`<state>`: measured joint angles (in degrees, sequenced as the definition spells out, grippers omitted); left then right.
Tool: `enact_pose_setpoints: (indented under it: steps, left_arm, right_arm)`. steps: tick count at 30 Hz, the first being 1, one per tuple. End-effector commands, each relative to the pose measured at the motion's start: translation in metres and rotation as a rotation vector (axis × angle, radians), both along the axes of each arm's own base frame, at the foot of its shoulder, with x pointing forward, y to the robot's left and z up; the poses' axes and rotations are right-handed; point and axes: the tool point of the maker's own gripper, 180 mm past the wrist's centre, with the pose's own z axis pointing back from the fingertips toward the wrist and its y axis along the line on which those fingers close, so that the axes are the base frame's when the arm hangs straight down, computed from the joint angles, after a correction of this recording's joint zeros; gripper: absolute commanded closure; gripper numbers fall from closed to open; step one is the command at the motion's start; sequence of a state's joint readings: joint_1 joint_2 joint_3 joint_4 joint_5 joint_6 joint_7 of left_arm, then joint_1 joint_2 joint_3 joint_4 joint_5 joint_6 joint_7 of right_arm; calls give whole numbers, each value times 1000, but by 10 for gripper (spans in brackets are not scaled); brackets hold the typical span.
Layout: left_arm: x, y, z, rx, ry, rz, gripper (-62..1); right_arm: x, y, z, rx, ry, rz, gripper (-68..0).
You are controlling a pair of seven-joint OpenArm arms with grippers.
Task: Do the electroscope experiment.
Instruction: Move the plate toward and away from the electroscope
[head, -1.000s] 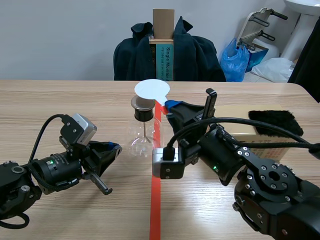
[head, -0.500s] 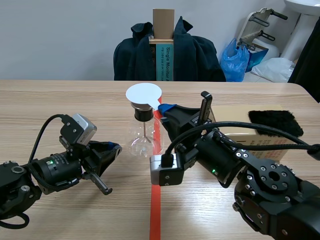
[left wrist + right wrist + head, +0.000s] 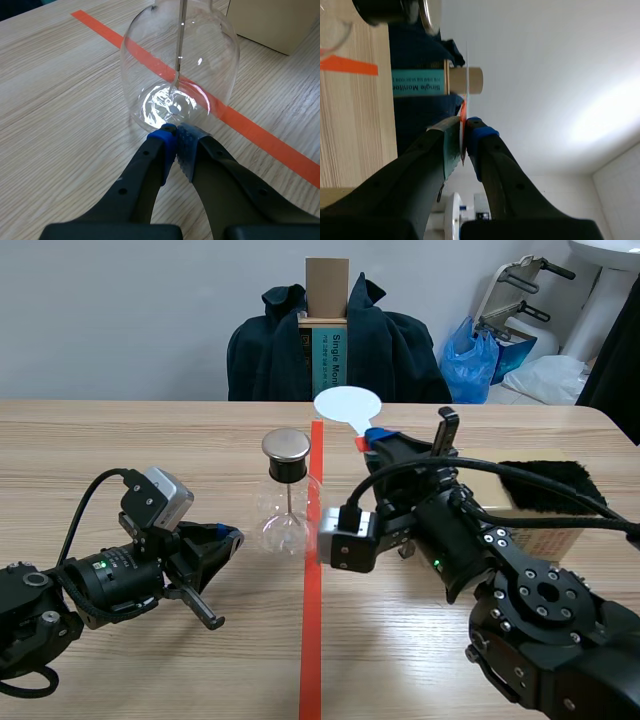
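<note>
The electroscope (image 3: 287, 490) is a clear glass flask with a black stopper, a metal cap and a thin rod inside, standing just left of the red tape line. My right gripper (image 3: 385, 440) is shut on the orange handle of a white disc paddle (image 3: 346, 403), held up to the right of the cap and apart from it. The right wrist view shows the paddle (image 3: 463, 107) edge-on between the fingers of my right gripper (image 3: 462, 140), with the cap (image 3: 427, 12) off to one side. My left gripper (image 3: 175, 132) is shut on nothing, its tips at the base of the flask (image 3: 180, 70).
A cardboard box (image 3: 530, 525) with a black fur cloth (image 3: 550, 483) on top lies at the right behind my right arm. A chair draped in a dark jacket (image 3: 400, 350) holds a tall box (image 3: 327, 340) beyond the table's far edge.
My right gripper has carried the white disc from above the electroscope's cap to the right, away from it. The left arm has not moved.
</note>
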<state>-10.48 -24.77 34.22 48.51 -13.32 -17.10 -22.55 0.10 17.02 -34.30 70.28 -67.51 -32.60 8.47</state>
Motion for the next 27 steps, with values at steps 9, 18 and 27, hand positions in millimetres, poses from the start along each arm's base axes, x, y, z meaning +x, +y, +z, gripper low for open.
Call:
enact_pose_setpoints:
  steps: [9,18,27]
  left_arm:
    - [7,-4,11,-21,-30,1,-32]
    - [7,-3,11,-21,-30,1,-32]
    - [7,-3,11,-21,-30,1,-32]
  right_arm:
    - [14,-24,11,19,-31,-129,-7]
    - [7,-11,11,10,-33,-47,-7]
    - [-10,17,9,-8,-37,134,-7]
